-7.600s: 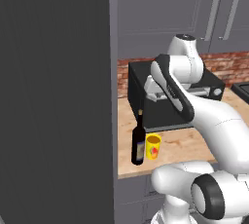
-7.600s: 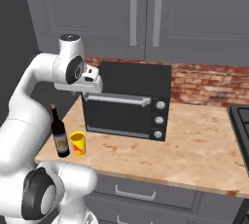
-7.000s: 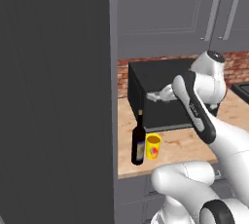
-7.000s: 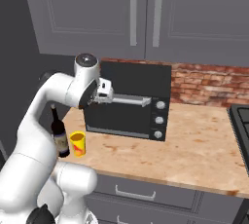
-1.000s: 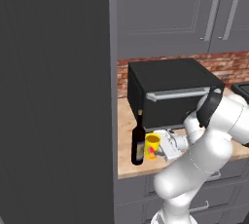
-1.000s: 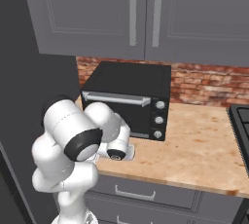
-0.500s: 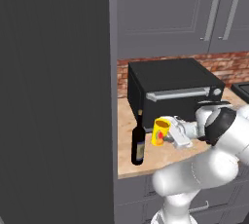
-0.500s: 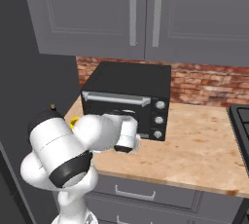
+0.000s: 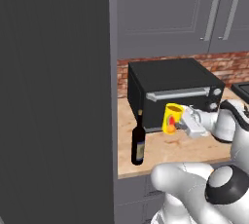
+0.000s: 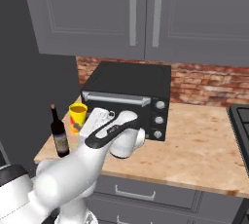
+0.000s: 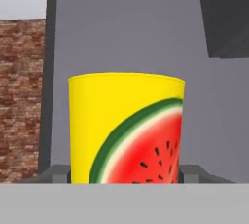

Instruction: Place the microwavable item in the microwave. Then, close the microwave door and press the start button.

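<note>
One small yellow cup with a red-orange watermelon mark on its side is off the counter, gripped between the jaws of the white arm's gripper; the hand view has the cup upright, with a finger pad pressed to each flank near its base. It hangs in front of the black countertop toaster oven, level with that oven's lower front, and up and to the right of the dark glass wine bottle.

Risks, as I judge them: the grip sits low on the cup's wall, so a quick swing or a roll of the wrist could tip it or let it slide out. The bottle stands near the toaster oven's front left corner, just below the cup's likely path; a low sweep of the forearm could knock it over. The toaster oven's silver bar handle juts out close behind the hand and could catch it.

Beside the toaster oven, a tall dark grey panel rises to its left, and grey cabinet doors hang above. A red brick backsplash runs behind it, over the beige stone counter.
</note>
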You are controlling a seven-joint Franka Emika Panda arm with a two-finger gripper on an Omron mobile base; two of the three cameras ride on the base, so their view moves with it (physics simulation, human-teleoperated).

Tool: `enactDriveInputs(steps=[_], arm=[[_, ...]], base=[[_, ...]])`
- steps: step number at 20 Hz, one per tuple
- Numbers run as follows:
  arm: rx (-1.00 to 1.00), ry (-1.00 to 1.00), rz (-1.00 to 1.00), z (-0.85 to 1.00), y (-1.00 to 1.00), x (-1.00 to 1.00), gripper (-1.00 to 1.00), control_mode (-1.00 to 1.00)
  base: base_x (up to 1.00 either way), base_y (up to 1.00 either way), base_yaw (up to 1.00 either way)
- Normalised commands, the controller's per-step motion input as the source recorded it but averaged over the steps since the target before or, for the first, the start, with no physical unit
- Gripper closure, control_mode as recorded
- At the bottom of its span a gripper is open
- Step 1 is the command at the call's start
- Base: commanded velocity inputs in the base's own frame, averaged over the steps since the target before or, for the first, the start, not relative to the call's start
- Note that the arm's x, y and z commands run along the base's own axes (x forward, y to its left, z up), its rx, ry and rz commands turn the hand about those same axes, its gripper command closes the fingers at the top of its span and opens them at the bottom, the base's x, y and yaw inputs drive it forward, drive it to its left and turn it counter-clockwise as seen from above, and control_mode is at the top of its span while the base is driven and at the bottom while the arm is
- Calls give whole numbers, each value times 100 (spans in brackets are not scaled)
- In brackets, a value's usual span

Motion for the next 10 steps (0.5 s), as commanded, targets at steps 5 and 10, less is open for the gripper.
enactDriveInputs(steps=[5,10], arm=[[-28,0,-17,70,0,-30,100,-100],[-19,0,-5,47,-2,-16,100,-100]], base=[[0,0,0],[0,0,0]])
